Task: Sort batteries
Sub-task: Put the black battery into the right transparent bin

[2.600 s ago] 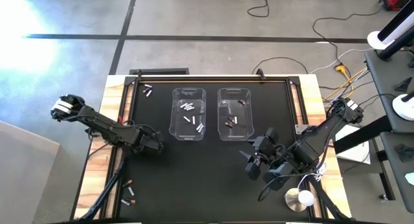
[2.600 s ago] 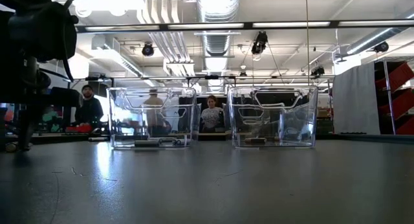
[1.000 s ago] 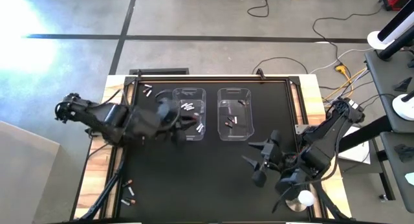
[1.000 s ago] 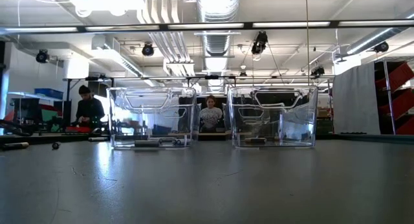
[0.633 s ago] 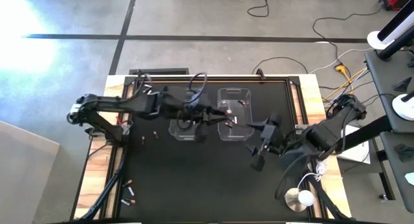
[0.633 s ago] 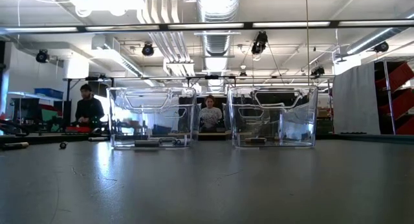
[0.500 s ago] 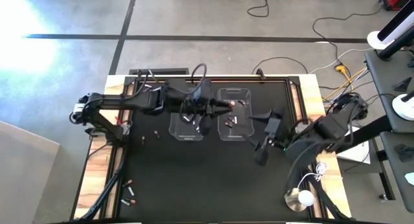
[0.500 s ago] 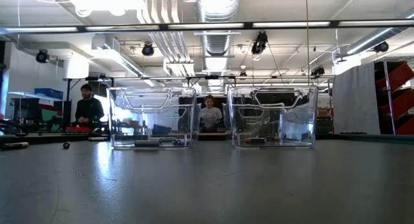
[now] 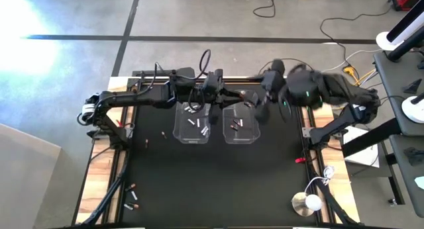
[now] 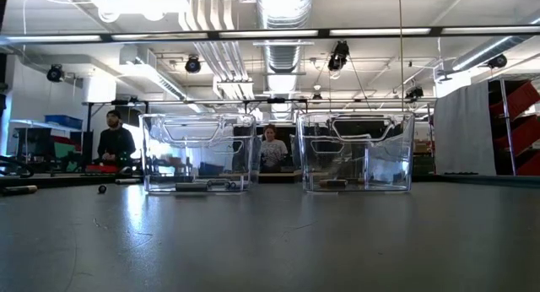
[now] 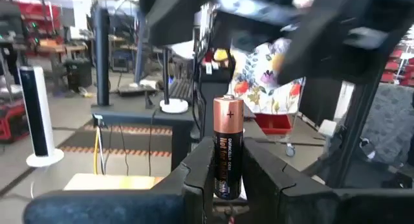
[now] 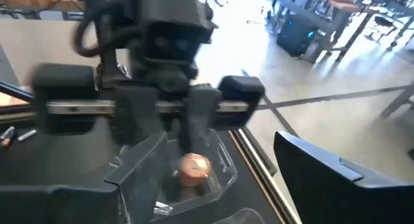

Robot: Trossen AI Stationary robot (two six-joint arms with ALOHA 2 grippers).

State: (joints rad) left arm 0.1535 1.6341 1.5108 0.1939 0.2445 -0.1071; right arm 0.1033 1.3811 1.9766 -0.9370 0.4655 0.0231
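Note:
My left gripper (image 9: 228, 97) reaches out high over the far end of the two clear bins and is shut on one dark battery (image 11: 228, 143) with a copper-red end. My right gripper (image 9: 256, 108) is open and hovers just right of it, facing it; in the right wrist view the battery's copper end (image 12: 194, 167) points at it. The left bin (image 9: 192, 118) holds silvery cells and the right bin (image 9: 240, 118) holds dark ones. Loose cells lie at the far left corner (image 9: 151, 92) and near the left near corner (image 9: 132, 196). My left gripper pinches the dark battery by the lower half of its body (image 11: 226, 179) between its two fingers (image 11: 194, 169). The battery lies along the fingers, and its copper end sticks out past their tips toward my right gripper. It is lifted clear above the bins.
Two small cells lie on the black mat left of the bins (image 9: 162, 133). A small red piece (image 9: 298, 161) lies near the mat's right edge. In the low view both bins (image 10: 199, 153) stand on the mat, and people are in the room behind.
My left arm has swung from the table's left side toward the far edge, carrying the battery above the bins. My right arm has risen from the near right corner and swept toward the far edge, up to the left gripper. A small cell rolls along the mat left of the bins.

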